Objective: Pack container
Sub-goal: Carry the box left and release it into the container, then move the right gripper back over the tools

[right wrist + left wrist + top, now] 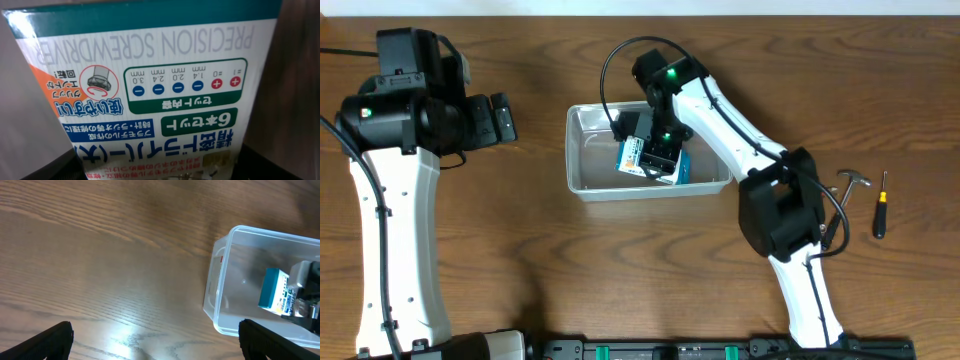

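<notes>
The container [582,186], a clear plastic tub, stands at the table's middle; the left wrist view shows it at the right [220,280]. Inside it, tilted, is a white, teal and blue precision screwdriver box [632,155], which also shows in the left wrist view [274,292]. My right gripper [658,160] reaches down into the tub and is opening to let go of that box. The box [150,75] fills the right wrist view, with a dark finger at each lower corner. My left gripper [503,117] hangs open over bare wood left of the tub, and the left gripper [155,340] holds nothing between its fingers.
A small hammer [852,182] and a black-handled screwdriver [881,205] lie on the table to the right of the right arm. The wooden tabletop [100,255] stretches left of the tub.
</notes>
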